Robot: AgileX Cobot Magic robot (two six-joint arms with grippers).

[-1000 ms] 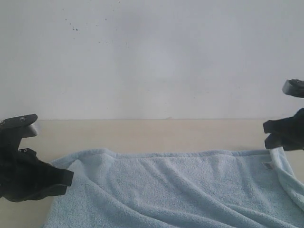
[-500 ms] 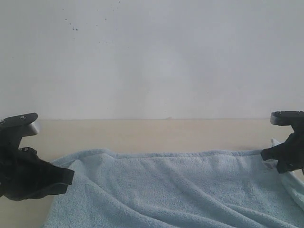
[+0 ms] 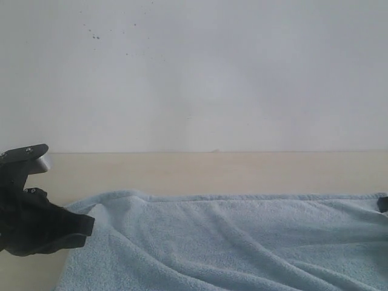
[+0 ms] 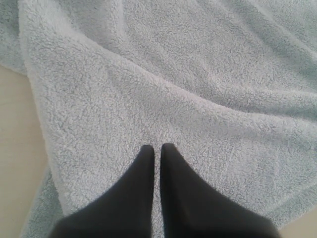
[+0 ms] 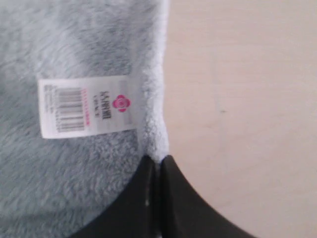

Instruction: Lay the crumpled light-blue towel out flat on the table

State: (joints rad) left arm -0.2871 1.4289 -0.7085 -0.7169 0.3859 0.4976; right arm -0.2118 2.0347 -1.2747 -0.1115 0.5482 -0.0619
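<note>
Two grippers, both closed | large pale light-blue fluffy towel lies rumpled across the near part of the plain cream-beige table, reaching the right edge | black left gripper: fingers pressed together over towel's left part, catch unclear | black right gripper: pinching towel's hemmed edge beside white barcode label

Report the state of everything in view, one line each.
towel: spread wide across the table, far hem nearly straight, folds and wrinkles across it, not flat.
left pincer: shut, tips above the towel; whether it pinches cloth cannot be told.
right pincer: shut on the towel's hemmed edge, near the label.
label: lying flat on the towel, printed side up.
table: partly covered by the towel.
</note>
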